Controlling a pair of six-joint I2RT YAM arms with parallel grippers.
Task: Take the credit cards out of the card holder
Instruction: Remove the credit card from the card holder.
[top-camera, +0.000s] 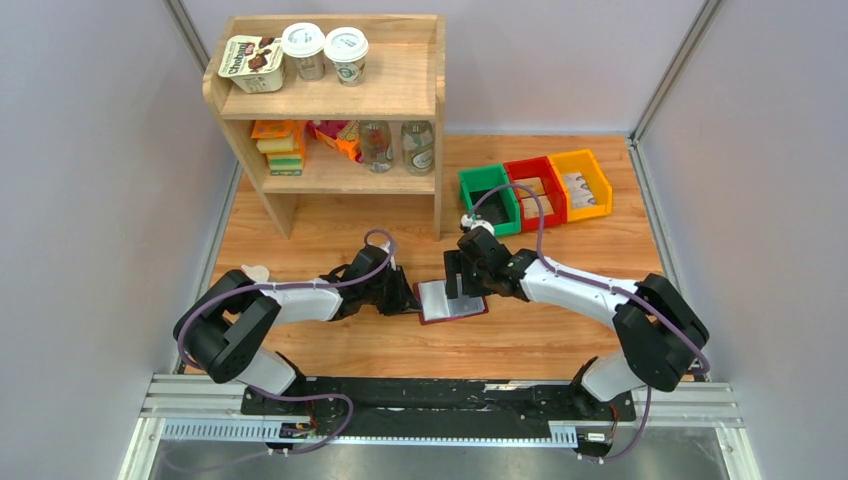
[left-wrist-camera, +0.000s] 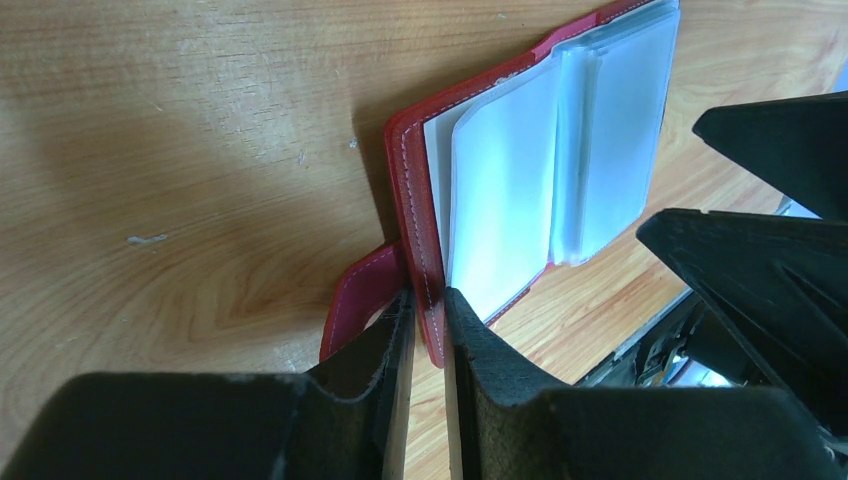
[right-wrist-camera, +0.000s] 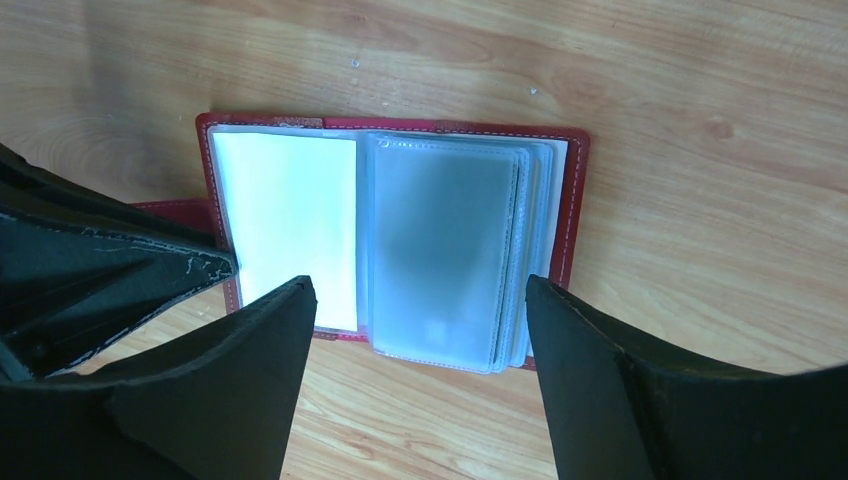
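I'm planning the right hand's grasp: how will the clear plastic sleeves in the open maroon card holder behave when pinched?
Probably floppy: the clear plastic sleeves are thin and fan loosely. Likely slippery: they look glossy. The maroon card holder seems light and might slide, though the left hand pinches its edge.

One card holder (top-camera: 452, 300), two sets of jaws, three bins.
The single holder lies on the desk (top-camera: 560, 340) where both jaws meet. Beyond the right jaws stand one green bin (top-camera: 466, 190), one red (top-camera: 528, 163) and one yellow (top-camera: 572, 156). Beyond the left jaws, one shelf (top-camera: 330, 105) carries two lidded cups (top-camera: 303, 50) (top-camera: 346, 53), one tub (top-camera: 252, 62) and two jars (top-camera: 376, 145) (top-camera: 417, 146).
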